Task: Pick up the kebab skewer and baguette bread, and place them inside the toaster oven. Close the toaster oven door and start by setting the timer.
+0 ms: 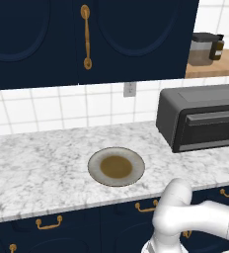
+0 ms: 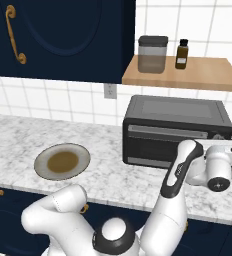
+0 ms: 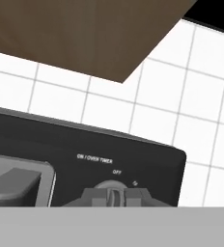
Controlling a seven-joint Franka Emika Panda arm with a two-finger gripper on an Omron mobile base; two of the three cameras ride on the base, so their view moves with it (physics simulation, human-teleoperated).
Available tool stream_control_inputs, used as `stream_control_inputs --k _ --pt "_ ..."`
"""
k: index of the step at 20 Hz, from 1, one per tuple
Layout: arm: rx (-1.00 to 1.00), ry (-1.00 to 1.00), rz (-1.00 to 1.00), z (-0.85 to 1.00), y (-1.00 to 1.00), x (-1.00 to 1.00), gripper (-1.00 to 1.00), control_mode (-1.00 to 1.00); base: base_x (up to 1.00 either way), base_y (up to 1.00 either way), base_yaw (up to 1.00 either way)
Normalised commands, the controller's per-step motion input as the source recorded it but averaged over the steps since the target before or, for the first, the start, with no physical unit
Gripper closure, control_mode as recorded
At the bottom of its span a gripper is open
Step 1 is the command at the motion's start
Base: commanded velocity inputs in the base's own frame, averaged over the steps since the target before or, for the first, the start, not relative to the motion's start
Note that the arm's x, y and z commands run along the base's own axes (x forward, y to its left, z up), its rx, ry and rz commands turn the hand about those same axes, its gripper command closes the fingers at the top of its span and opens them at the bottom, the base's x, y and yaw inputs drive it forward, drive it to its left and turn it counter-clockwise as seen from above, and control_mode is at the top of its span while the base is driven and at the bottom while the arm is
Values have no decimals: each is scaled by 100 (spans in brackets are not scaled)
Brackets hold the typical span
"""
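The big dark grey boxy toaster oven (image 2: 177, 131) is seen at the back right of the white marble worktop (image 1: 42, 163), its door (image 2: 168, 145) closed. The gripper (image 3: 115, 198) is pinched shut on the oven's small timer knob (image 3: 114, 194).

dark grey toaster oven (image 1: 201, 116) on marble counter, door (image 2: 164, 145) closed.

Toaster oven (image 3: 85, 154) panel reads "ON / OVEN TIMER", "OFF".
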Motion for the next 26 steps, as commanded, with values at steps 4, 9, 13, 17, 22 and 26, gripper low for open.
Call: stream_control_inputs --k 4,9,13,17,22,26 --pt "-1 -3 -15 -1 -1 17 100 -100 0 0 0" --pt "0 -1 -15 -1 -4 10 100 -100 0 0 0" --pt "0 -3 -19 -11 0 1 100 -100 0 0 0" --pt "2 -7 -22 -19 6 2 100 -100 0 0 0" --pt "6 -7 -24 -12 13 12 100 -100 0 0 0" --pt "8 -11 -19 -5 27 19 100 -100 0 0 0"
